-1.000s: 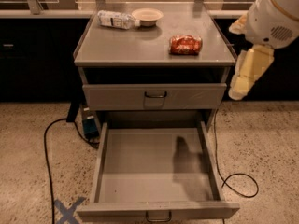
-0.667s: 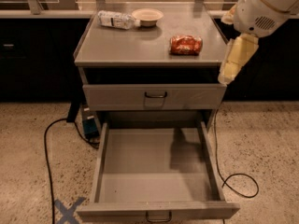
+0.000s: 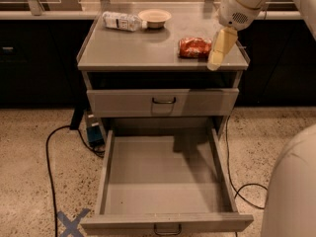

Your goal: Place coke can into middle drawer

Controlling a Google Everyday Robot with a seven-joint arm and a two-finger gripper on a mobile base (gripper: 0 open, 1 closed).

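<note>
The coke can [image 3: 194, 47] is red and lies on its side at the right of the grey cabinet's top. My gripper [image 3: 217, 52] hangs just to the right of the can, at the top's right front corner, with nothing seen in it. The white arm reaches in from the upper right. The middle drawer [image 3: 167, 221] is the lowest one. It is pulled fully open, a wide shallow tray with nothing in it and a dark loop handle at the front.
A clear water bottle [image 3: 121, 21] and a tan bowl [image 3: 154, 18] sit at the back of the top. A closed handled drawer [image 3: 163, 101] is above the open one. Cables [image 3: 49, 157] and a blue tape cross [image 3: 71, 222] are on the floor.
My gripper has moved left and forward from beside the cabinet's right edge to right next to the can. The can and drawer have not moved.
</note>
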